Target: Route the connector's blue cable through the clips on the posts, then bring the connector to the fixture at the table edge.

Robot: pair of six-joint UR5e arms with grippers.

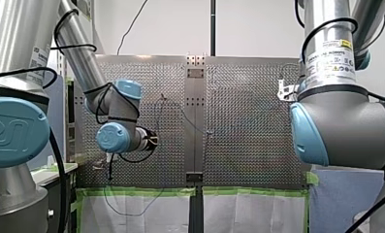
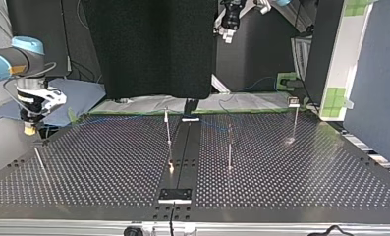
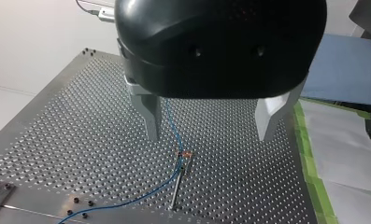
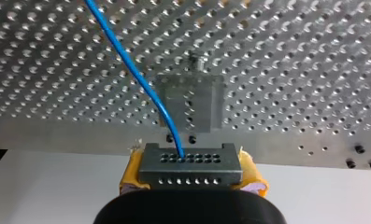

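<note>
**Connector held just short of the edge fixture**

Closest to the right wrist camera sat the connector, a grey block with rows of small holes. The robot's right gripper was clamped on it, with yellow pads pressed to both of its ends. The blue cable rose from its upper face and ran away over the perforated table. Just ahead, at the table's rim, lay the fixture, a small grey plate, apart from the connector.

The left gripper hung above the table with its metal fingers wide apart and nothing between them. Below it the cable passed by the clip on a post and appeared to be caught there. Whether it sat in the clips of the other posts could not be told.

Routing looked finished or nearly so, and the step in hand seemed to be the carry to the fixture. The next move would likely call for squaring the connector with the plate and lowering it slowly, without tugging the cable taut against the clips.

Green tape edged the drilled metal surface, with white sheeting and a blue cloth beyond. A black screen stood behind the table in the top view.
</note>
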